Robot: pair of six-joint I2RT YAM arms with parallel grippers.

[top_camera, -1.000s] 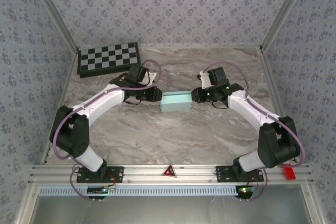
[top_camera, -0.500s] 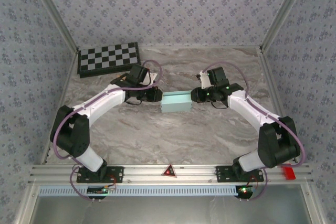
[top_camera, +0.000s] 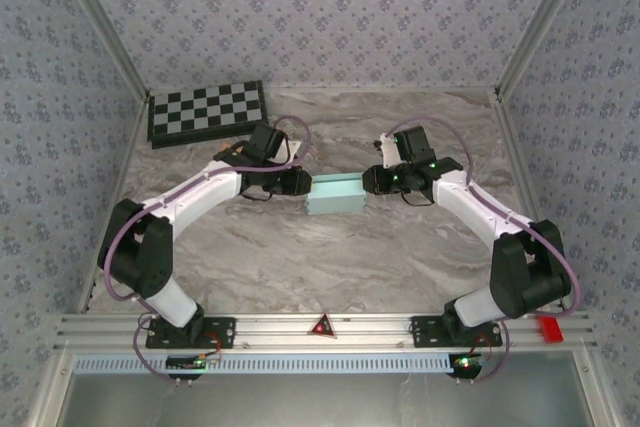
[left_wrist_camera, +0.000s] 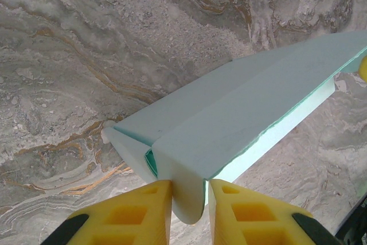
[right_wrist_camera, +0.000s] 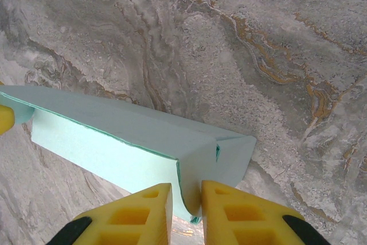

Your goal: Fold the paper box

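Note:
The paper box is a pale light-blue cardboard shape held between the two arms over the middle of the marble table. My left gripper is at its left end, and in the left wrist view its yellow fingers are shut on a rounded end flap of the paper box. My right gripper is at the right end. In the right wrist view my right gripper pinches the end flap of the paper box between its yellow fingers.
A black-and-white checkerboard lies at the back left of the table. Patterned walls close in the back and both sides. An aluminium rail with a red marker runs along the near edge.
The left gripper and arm have shifted slightly right toward the box's left end. The box and right arm stay about where they were.

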